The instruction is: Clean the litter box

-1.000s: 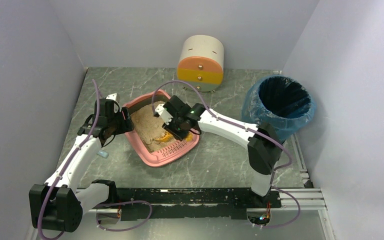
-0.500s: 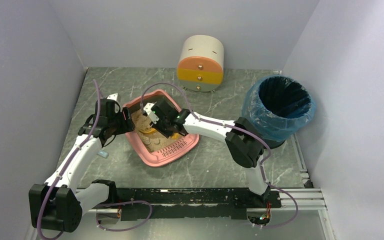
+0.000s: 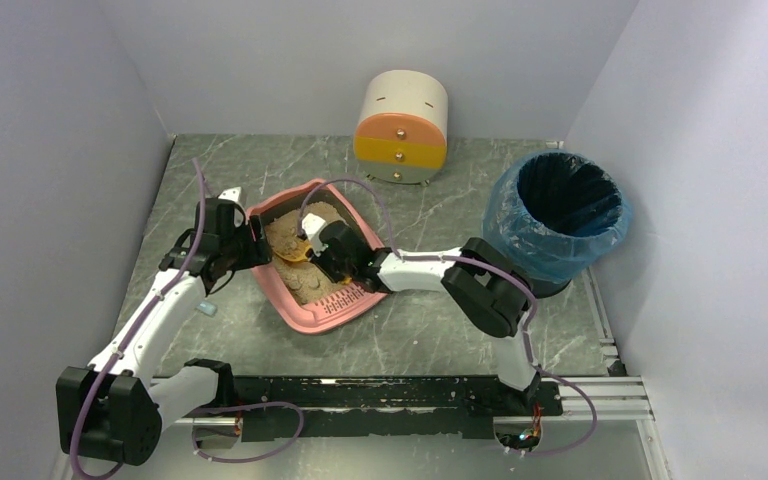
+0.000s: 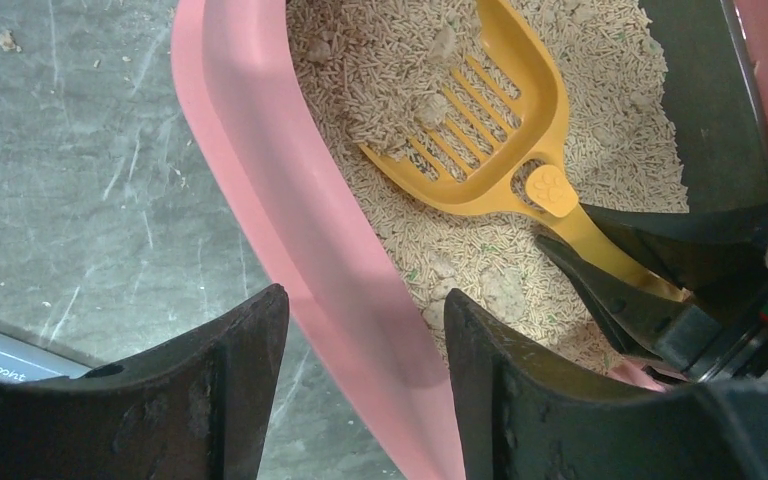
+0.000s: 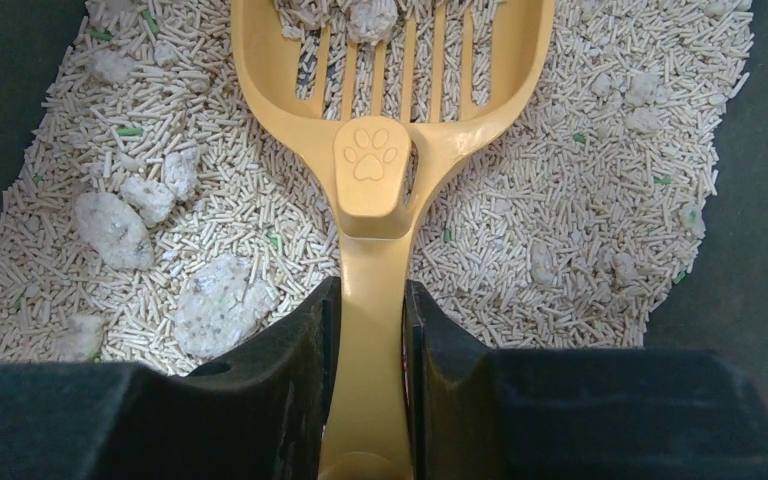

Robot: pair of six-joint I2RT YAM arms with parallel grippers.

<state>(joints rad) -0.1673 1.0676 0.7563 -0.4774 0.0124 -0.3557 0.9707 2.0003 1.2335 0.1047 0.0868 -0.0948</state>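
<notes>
Right gripper (image 5: 365, 330) clamped on the handle of the yellow scoop (image 4: 480, 130), blade dug into the pellets and carrying clumps. Left gripper (image 4: 360, 380) straddles the left wall of the litter box (image 3: 322, 318), one finger inside, one outside, apparently gripping it. Box sits mid-table, between both arms. To do the step well: lift the scoop level, shake gently so loose pellets sift through the slots, keep the box pinned. Right arm folded low, reaching leftward; left arm stretched forward, wrist angled down over the rim.

A grey marbled table (image 3: 440, 330) carries the pink litter box (image 3: 335, 312), drawer unit (image 3: 401, 127) and blue-lined bin (image 3: 558, 220).
</notes>
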